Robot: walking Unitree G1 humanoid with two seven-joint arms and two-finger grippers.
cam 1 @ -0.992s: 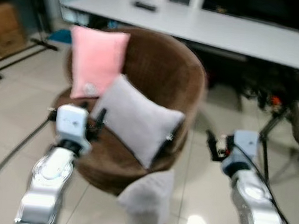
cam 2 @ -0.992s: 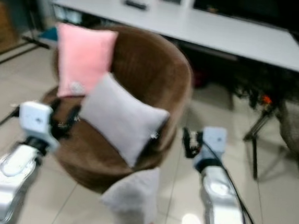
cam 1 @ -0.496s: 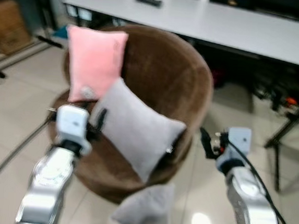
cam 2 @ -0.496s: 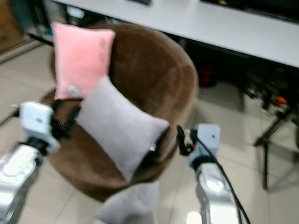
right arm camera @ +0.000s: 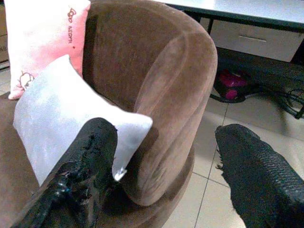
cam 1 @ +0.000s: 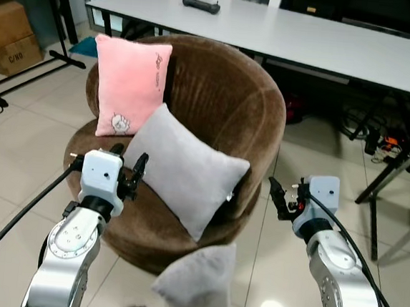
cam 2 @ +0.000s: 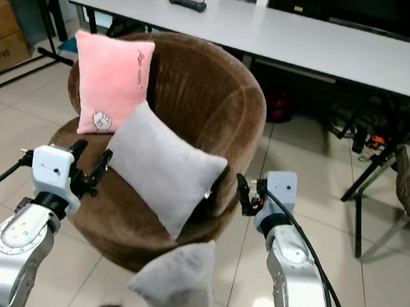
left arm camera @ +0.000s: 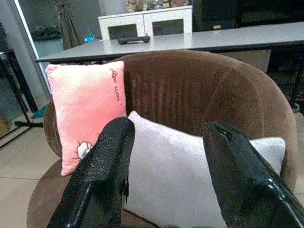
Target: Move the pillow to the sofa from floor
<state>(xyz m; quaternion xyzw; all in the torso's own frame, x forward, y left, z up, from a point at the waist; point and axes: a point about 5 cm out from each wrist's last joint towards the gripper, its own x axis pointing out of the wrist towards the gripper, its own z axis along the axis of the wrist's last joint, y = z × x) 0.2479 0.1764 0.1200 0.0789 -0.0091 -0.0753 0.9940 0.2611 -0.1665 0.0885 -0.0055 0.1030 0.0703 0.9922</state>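
On the floor at 6 o'clock: grey floor pillow [cam 1: 197, 282], leaning against the front of the brown sofa [cam 1: 231, 105], between the two arms.
Sofa contents: pink pillow [cam 1: 128, 82] at 10 o'clock; grey seat pillow [cam 1: 185, 170] at centre.
Left tool [cam 1: 127, 167]: fingers spread, empty, raised over the seat's near edge.
Right tool [cam 1: 279, 198]: fingers spread, empty, just off the sofa's 3 o'clock flank.
Handling, judged: light, soft, easily crushed; fabric not slippery.
Hold, judged: pinch an upper corner or squeeze both sides.
Counter [cam 1: 308, 37]: beyond the sofa, 12 o'clock.
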